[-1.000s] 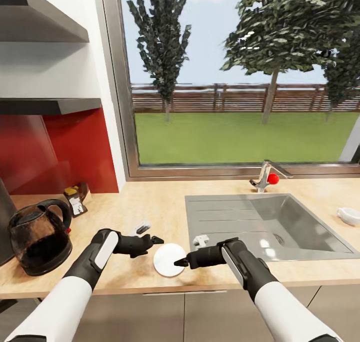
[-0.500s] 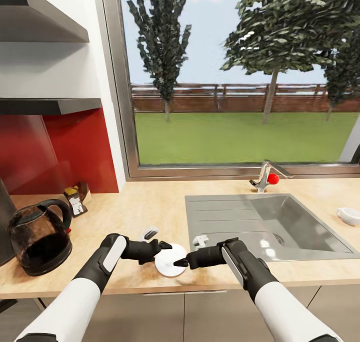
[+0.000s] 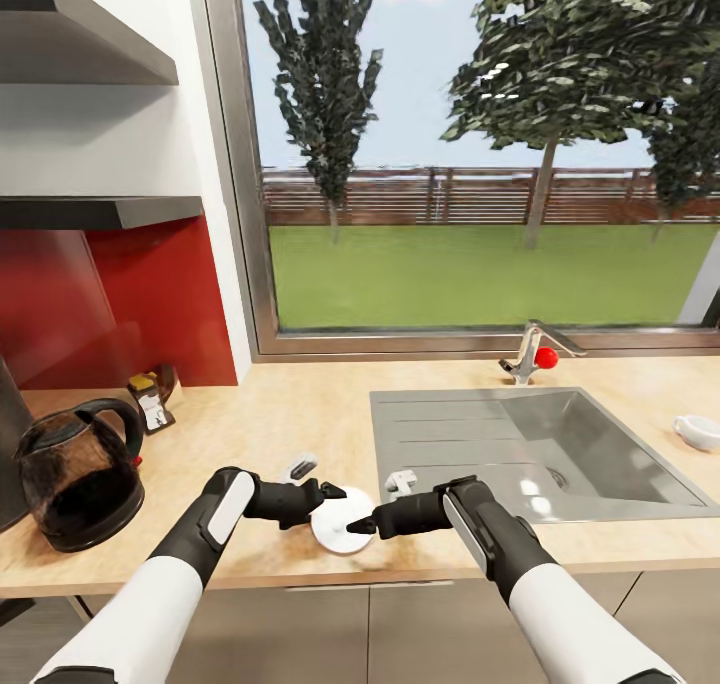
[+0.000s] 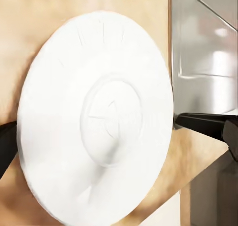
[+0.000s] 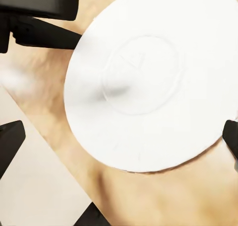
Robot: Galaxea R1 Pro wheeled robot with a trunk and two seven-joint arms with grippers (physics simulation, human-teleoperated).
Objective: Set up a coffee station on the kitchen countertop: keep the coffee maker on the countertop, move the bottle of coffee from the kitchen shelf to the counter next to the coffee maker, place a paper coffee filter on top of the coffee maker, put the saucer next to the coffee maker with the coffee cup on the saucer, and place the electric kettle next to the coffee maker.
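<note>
Right now your saucer [image 3: 342,522] lies flat on the countertop [image 3: 300,414] near its front edge, just left of the sink [image 3: 520,444], with a gripper at each side of it. In the left wrist view the saucer [image 4: 96,119] shows its raised centre ring, and the right wrist view has the same saucer [image 5: 153,77] resting on the tan wood.

Your left gripper [image 3: 325,492] reaches in from the left with its jaws spread; one dark finger sits at the saucer's rim, though you cannot tell whether it touches. Your right gripper [image 3: 362,525] comes in from the right, also spread apart, with its fingertips [image 5: 230,134] at the plate's edge and nothing pinched between them.

Further out, the electric kettle [image 3: 78,484] stands upright at the left end of the countertop, well apart from the saucer. Behind it, the bottle of coffee [image 3: 150,401] sits against the red backsplash [image 3: 130,294]. Above that you have the kitchen shelf [image 3: 100,211]. A sliver of the coffee maker [image 3: 8,444] shows at the left border. Far right, past the sink and its tap [image 3: 530,352], the coffee cup [image 3: 697,431] rests on the countertop.
</note>
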